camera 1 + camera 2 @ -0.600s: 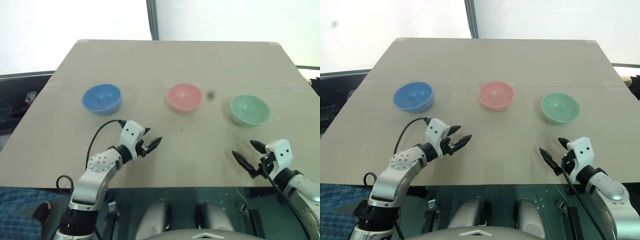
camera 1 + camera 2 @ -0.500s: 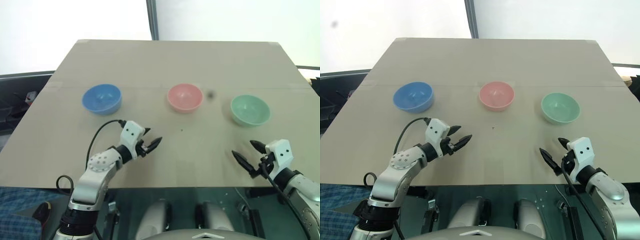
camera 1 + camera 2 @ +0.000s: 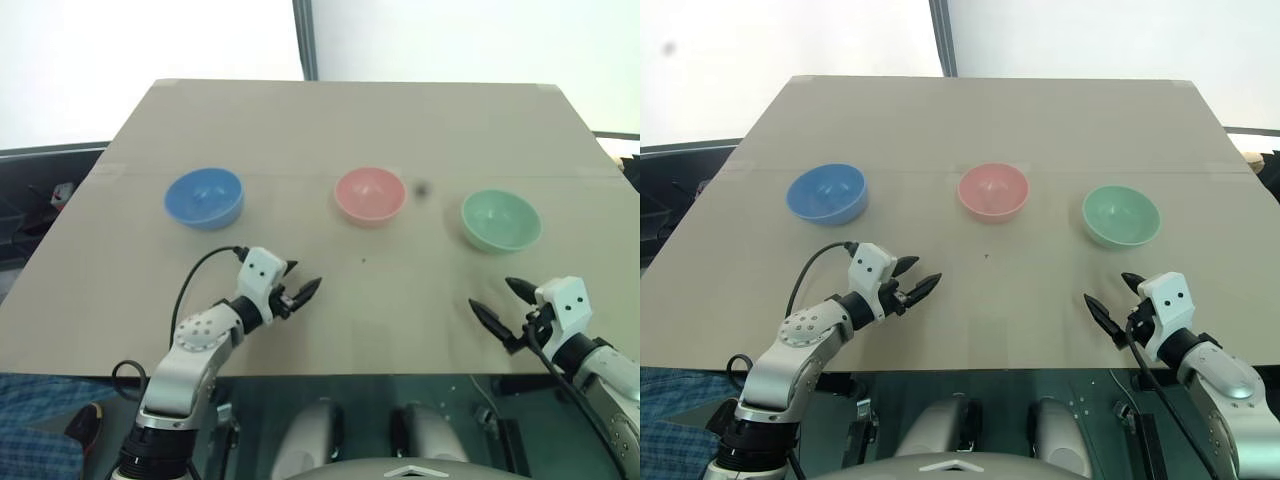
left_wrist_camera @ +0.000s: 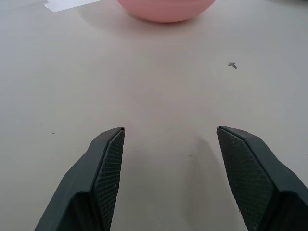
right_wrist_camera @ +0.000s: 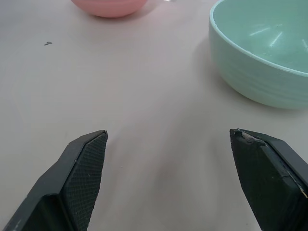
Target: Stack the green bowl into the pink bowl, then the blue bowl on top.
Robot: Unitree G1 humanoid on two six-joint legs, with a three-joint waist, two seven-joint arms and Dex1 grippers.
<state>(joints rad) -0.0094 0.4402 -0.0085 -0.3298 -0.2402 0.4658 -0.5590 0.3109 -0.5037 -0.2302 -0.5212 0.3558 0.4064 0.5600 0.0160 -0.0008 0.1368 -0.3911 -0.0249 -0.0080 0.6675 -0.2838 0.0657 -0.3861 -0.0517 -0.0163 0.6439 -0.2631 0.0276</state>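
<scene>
1. The blue bowl [image 3: 204, 197] sits upright on the tan surface [image 3: 330, 120] at the left end of the row, well apart from the others. It goes on last, so for now it is best left alone.
2. The left tool [image 3: 298, 292] hangs just above the surface, nearer the robot than the blue bowl, with its fingers spread and nothing between them. In its wrist view the fingers [image 4: 108, 163] frame bare surface, with the pink bowl ahead. My advice is to park this arm so it stays out of the carrying path.
3. The pink bowl [image 3: 370, 194] stands upright in the middle of the row, empty, and is the target. The green bowl should come down centred over it and level, so the rims nest rather than tip.
4. The green bowl [image 3: 500, 220] sits upright at the right end, near the pink one but not touching it. It is the first thing to pick up.
5. The right tool [image 3: 505, 302] is released, its fingers wide apart and empty, hovering on the robot's side of the green bowl. In its wrist view, the bowl lies ahead and off to one side of the finger [image 5: 84, 168] gap.
6. I judge the step in hand to be the reach for the green bowl: shift toward it, straddle the near rim with one finger inside and one outside, then close gently, since smooth plastic may slip or skid.
</scene>
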